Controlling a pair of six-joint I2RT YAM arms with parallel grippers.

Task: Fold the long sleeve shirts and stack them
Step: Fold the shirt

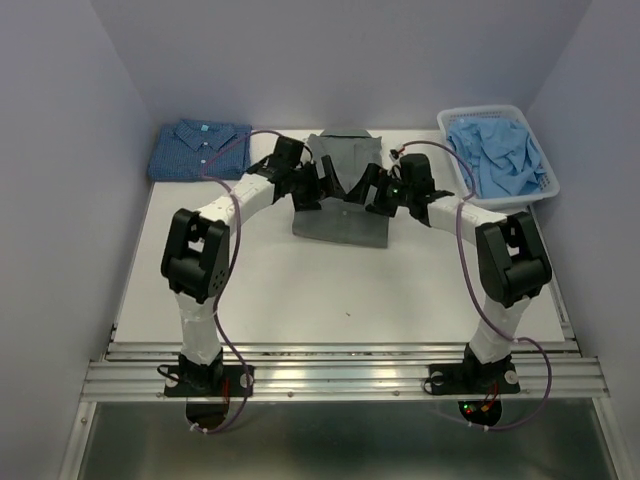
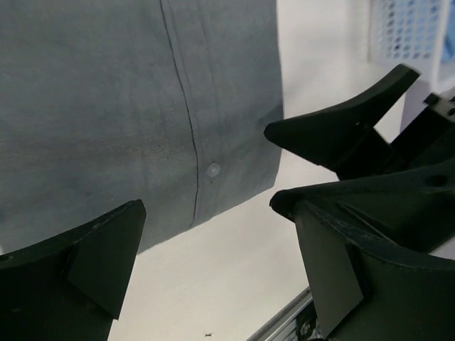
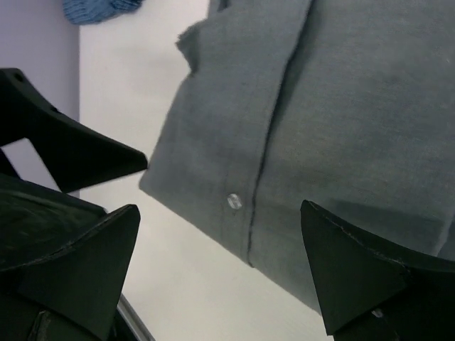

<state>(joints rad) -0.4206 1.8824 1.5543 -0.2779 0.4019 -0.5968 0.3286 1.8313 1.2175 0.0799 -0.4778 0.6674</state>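
Observation:
A slate-grey long sleeve shirt (image 1: pixel 340 212) lies folded, collar to the back, at the middle rear of the table. Its button placket shows in the left wrist view (image 2: pixel 106 106) and in the right wrist view (image 3: pixel 341 106). A dark blue checked shirt (image 1: pixel 198 150) lies folded at the back left. My left gripper (image 1: pixel 308 186) hovers over the grey shirt's left half, open and holding nothing (image 2: pixel 210 213). Over the right half my right gripper (image 1: pixel 384 192) hangs just as wide, with nothing between its fingers (image 3: pixel 220 213). The two grippers face each other closely.
A white plastic basket (image 1: pixel 546 160) at the back right holds crumpled light blue shirts (image 1: pixel 495 152). Lilac walls close in the left, right and back. A metal rail (image 1: pixel 340 375) runs along the near table edge.

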